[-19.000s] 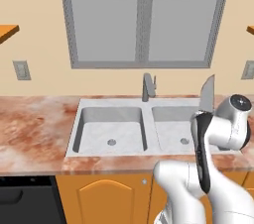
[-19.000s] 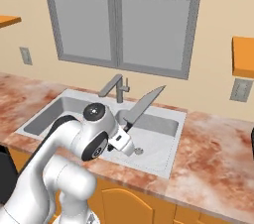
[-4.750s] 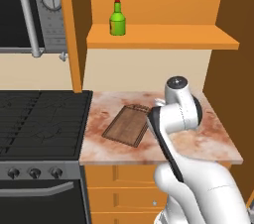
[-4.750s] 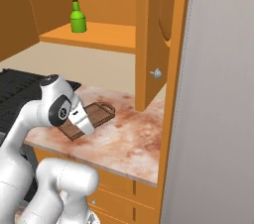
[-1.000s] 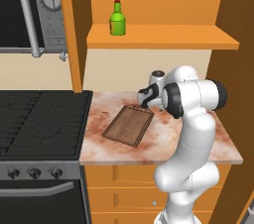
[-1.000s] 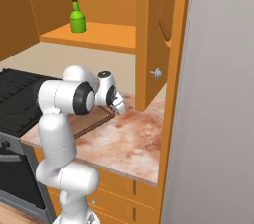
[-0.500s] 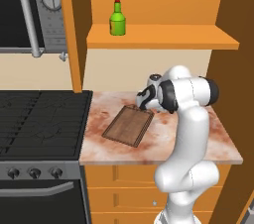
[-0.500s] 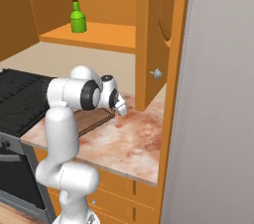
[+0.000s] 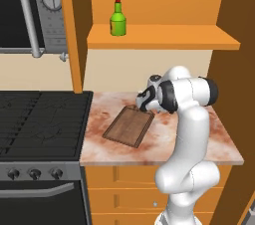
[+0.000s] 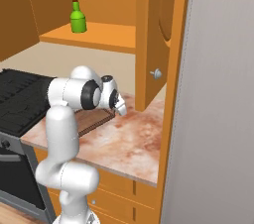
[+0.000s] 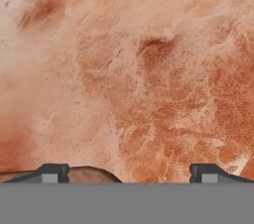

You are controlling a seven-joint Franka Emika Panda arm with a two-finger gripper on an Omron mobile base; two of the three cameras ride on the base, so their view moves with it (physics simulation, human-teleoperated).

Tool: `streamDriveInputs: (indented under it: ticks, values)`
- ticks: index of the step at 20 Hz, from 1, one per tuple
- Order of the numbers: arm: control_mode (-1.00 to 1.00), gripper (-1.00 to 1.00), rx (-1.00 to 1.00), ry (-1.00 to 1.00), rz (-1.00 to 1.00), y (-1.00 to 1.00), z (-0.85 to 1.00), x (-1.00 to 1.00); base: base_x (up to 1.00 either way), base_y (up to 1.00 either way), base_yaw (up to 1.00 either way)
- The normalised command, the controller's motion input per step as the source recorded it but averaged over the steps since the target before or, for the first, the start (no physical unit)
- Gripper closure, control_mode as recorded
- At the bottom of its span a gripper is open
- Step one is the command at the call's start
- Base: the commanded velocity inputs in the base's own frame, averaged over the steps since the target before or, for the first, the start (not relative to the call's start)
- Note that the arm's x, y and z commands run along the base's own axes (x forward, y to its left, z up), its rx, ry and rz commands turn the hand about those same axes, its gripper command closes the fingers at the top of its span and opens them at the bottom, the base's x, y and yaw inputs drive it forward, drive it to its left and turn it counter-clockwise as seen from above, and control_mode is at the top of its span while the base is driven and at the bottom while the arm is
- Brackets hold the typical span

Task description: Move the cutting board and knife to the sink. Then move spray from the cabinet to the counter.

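The pincer point(image 11: 129, 172) is spread wide and empty, poised low over the tabletop point(image 9: 199, 132) at the cutting board point(image 9: 128, 126)'s far short end. From there the board's long axis runs diagonally toward the stove-side front edge.

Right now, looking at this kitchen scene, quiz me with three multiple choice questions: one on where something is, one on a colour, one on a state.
1. Where does the spray stand?
A. on the cabinet shelf
B. on the stove
C. on the counter

2. What colour is the spray's body?
A. blue
B. green
C. yellow

3. How do the gripper fingers stand?
A. shut on the spray
B. shut on the cutting board
C. open, holding nothing

Answers:
1. A, the bottle sits on the orange shelf above the counter.
2. B, it is green in both base views.
3. C, the hand view shows the tips wide apart over bare stone, next to the cutting board.
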Motion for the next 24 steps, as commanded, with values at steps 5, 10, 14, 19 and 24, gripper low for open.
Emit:
streamDriveInputs:
  ticks: [5,10,14,19,24]
  values:
    - [-1.00,-1.00,0.00,-0.16,0.00,-0.29,0.00,0.02,0.00,0.00,0.00]
    - [-1.00,-1.00,0.00,-0.05,0.00,-0.12,-0.07,0.31,0.00,0.00,0.00]
    - [-1.00,-1.00,0.00,0.00,-0.01,0.00,-0.11,0.21,0.00,0.00,0.00]
    - [-1.00,-1.00,0.00,0.12,0.00,0.19,-0.43,0.09,0.00,0.00,0.00]
    - [-1.00,-1.00,0.00,0.18,0.00,0.49,-0.49,-0.16,0.00,0.00,0.00]
